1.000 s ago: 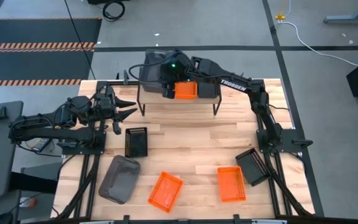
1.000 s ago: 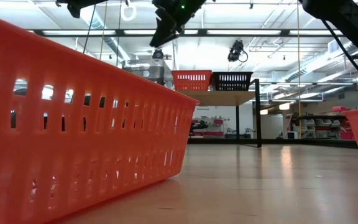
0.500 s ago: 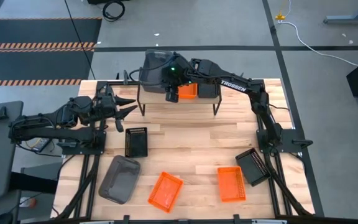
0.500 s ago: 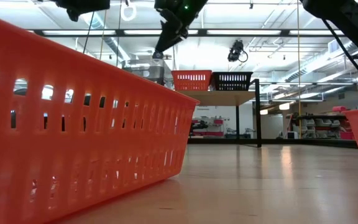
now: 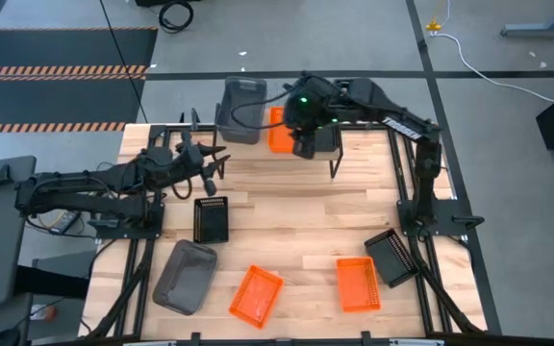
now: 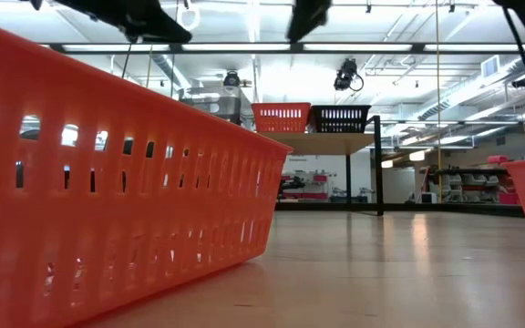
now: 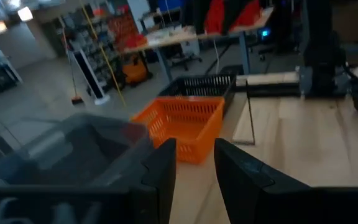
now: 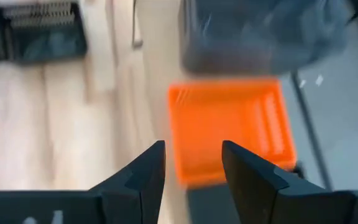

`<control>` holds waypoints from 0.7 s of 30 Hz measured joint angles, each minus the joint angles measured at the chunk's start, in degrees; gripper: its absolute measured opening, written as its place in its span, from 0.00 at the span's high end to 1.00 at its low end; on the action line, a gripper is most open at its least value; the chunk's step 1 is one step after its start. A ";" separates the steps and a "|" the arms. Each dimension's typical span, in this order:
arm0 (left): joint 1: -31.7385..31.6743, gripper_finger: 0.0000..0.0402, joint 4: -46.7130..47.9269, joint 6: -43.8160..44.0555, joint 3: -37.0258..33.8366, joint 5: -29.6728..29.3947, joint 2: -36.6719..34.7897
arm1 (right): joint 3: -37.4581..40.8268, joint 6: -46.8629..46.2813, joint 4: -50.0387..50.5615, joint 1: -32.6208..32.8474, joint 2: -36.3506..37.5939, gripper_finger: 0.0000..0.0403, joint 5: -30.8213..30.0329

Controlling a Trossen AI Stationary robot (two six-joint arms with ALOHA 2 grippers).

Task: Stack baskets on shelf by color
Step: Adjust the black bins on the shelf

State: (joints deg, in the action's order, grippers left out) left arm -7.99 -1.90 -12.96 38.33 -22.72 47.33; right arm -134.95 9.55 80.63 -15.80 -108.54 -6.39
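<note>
Above the shelf [image 5: 258, 144], your right pincer [image 5: 304, 146] hovers with fingers apart, empty, hiding most of the black basket [image 5: 327, 140]. Beside it sit an orange basket [image 5: 277, 130] and a grey basket [image 5: 241, 111]. Left pincer [image 5: 215, 163] waits over the table [image 5: 296, 221], fingers parted, empty.

Three baskets sit side by side on the shelf [image 5: 275, 144] at the far edge of the table [image 5: 287, 216]. One basket [image 5: 211, 218] lies mid-left, with another [image 5: 185, 276] nearer the front-left corner. Two more [image 5: 257, 295] [image 5: 357, 284] sit side by side along the front, and a last one [image 5: 390, 256] just right of those
</note>
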 joint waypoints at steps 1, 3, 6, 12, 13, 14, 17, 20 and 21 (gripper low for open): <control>0.00 0.71 -1.74 -1.48 0.02 0.04 0.54 | 0.03 -0.92 2.16 0.08 0.66 0.59 0.16; -0.29 0.71 -3.97 -3.24 0.00 0.08 1.06 | 0.04 -2.46 5.45 0.48 1.98 0.60 0.21; -2.19 0.71 -4.62 -5.06 0.77 0.07 1.05 | 0.04 -4.32 8.24 1.19 4.37 0.60 0.06; -9.09 0.68 7.13 -4.08 8.30 4.85 2.97 | 1.44 -7.26 9.27 3.13 10.02 0.61 -0.10; -10.31 0.67 9.54 -3.93 9.57 5.76 3.74 | 2.39 -7.81 9.29 3.45 11.14 0.61 -0.30; -11.53 0.65 12.05 -3.94 10.92 6.65 4.76 | 3.49 -8.46 9.34 3.71 12.20 0.61 -0.60; -14.52 0.61 16.13 -3.14 15.53 12.10 8.96 | 8.95 -10.11 9.39 4.53 15.58 0.61 -1.48; -16.57 0.57 22.00 -4.31 19.99 12.81 14.69 | 16.12 -11.62 9.34 5.28 19.83 0.61 -1.71; -16.93 0.56 23.98 -5.31 21.70 11.75 16.78 | 18.65 -12.18 9.26 5.61 21.42 0.61 -1.90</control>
State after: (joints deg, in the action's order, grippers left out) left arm -24.92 22.07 -18.27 60.03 -10.97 64.11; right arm -116.30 -2.63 89.89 -10.20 -87.12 -8.29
